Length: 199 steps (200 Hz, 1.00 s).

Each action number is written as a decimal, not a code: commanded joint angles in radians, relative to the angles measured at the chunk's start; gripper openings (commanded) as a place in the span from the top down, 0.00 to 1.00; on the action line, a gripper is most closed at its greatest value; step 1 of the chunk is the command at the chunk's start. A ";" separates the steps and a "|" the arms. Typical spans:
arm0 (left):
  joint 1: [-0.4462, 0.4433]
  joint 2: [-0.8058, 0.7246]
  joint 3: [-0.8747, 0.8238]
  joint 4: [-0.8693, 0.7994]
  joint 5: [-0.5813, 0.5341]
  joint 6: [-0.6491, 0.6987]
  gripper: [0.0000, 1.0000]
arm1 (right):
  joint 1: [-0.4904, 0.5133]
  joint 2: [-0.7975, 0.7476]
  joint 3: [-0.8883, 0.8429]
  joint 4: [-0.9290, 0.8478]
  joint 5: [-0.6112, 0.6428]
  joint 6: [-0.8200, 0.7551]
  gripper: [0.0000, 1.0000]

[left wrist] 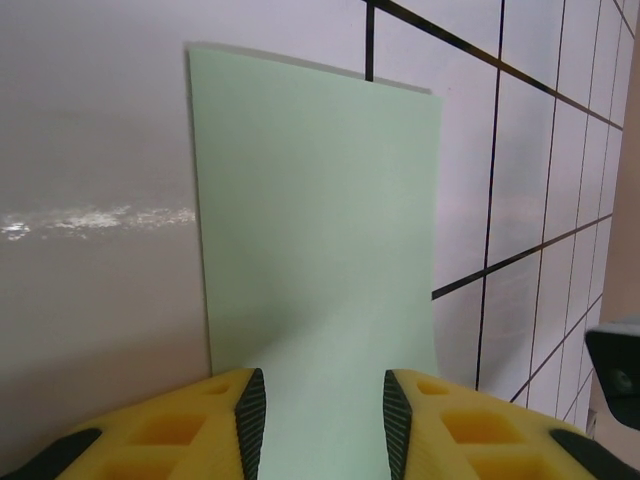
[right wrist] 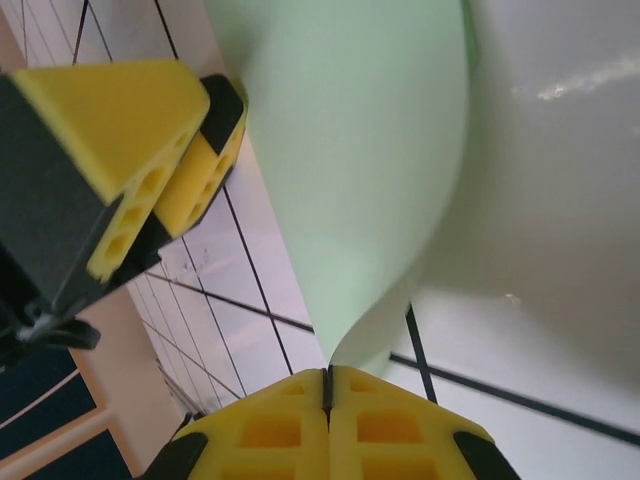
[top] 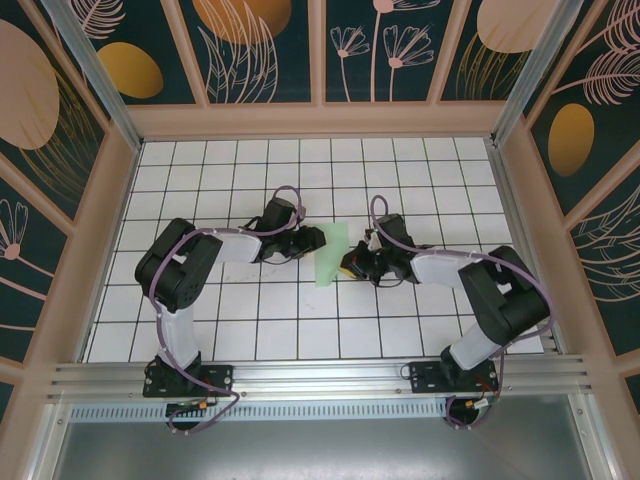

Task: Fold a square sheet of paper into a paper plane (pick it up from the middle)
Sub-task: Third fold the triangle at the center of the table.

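Looking down, I saw the sheet of paper (top: 330,256) curved up at mid-table (top: 200,170) between both arms. My right gripper (right wrist: 327,382) pinched its corner, fingers pressed together; my left gripper (left wrist: 322,415) stood spread, paper running between its fingers.

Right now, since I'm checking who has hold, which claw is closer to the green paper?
Right. The right claw is shut on one edge of the paper; the left claw sits open astride the opposite side, not clamping it.
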 commanded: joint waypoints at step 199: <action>0.003 0.107 0.182 -0.172 -0.115 0.075 0.63 | 0.050 0.181 0.168 0.028 0.080 -0.048 0.97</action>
